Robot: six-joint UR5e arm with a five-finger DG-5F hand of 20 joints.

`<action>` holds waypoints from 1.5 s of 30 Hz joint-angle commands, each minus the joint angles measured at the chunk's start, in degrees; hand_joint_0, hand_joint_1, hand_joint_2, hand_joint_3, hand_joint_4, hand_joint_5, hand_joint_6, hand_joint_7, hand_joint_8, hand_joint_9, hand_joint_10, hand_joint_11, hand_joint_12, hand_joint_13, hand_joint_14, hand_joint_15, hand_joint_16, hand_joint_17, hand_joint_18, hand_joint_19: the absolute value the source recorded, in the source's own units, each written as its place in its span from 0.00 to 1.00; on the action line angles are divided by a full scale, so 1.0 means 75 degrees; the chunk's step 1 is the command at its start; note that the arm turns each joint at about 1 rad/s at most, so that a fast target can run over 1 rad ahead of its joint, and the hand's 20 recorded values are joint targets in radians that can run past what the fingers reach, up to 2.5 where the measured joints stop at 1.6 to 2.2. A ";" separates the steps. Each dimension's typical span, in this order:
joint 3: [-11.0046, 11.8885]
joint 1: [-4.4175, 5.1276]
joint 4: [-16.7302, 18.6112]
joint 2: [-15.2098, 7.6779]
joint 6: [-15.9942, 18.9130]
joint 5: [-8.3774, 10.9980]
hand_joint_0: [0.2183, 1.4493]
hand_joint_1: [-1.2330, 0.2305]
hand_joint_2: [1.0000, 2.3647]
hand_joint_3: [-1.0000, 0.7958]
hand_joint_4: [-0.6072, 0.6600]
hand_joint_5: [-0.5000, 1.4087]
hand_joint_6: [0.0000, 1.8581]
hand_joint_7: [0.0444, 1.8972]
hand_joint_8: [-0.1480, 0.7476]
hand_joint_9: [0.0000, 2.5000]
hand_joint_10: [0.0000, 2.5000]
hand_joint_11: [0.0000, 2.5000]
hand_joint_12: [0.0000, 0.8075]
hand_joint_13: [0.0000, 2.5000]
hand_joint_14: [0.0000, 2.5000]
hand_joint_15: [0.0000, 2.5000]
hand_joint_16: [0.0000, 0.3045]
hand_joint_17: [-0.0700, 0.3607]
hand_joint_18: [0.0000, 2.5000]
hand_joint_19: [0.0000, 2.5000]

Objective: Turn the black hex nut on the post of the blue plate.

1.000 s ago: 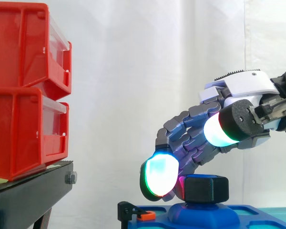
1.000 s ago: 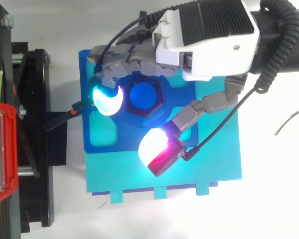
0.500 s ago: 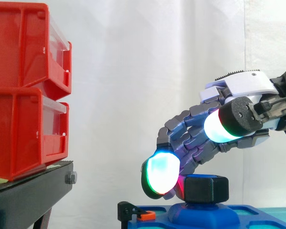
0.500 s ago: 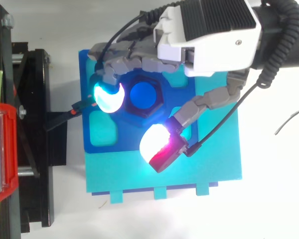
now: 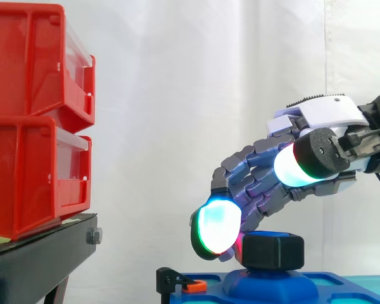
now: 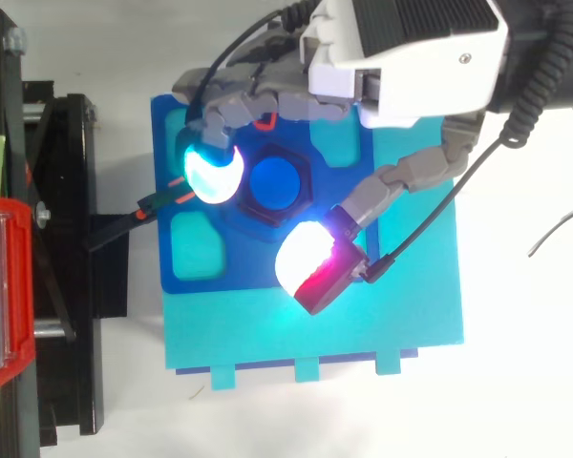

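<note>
When looking down, start with the big blue plate (image 6: 239,272), low and flat. Next, find the hand (image 6: 401,67) above it: bent, thumb held wide and high, gripping nothing. Then spot the black hex nut (image 5: 272,250) on the post (image 6: 272,181) in the plate's middle, 1 glowing pad (image 5: 214,231) just beside it. Seems to be the getting-a-grip step, not turning yet. Next: close thumb and pads on the nut's sides, then twist.
</note>
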 commanded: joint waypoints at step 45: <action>0.0000 0.0037 0.0205 -0.0009 -0.0094 -0.0271 0.18 0.50 0.00 0.28 0.76 0.13 0.27 0.44 0.66 0.11 0.00 0.00 0.70 0.17 0.00 0.16 0.23 0.52 0.13 0.13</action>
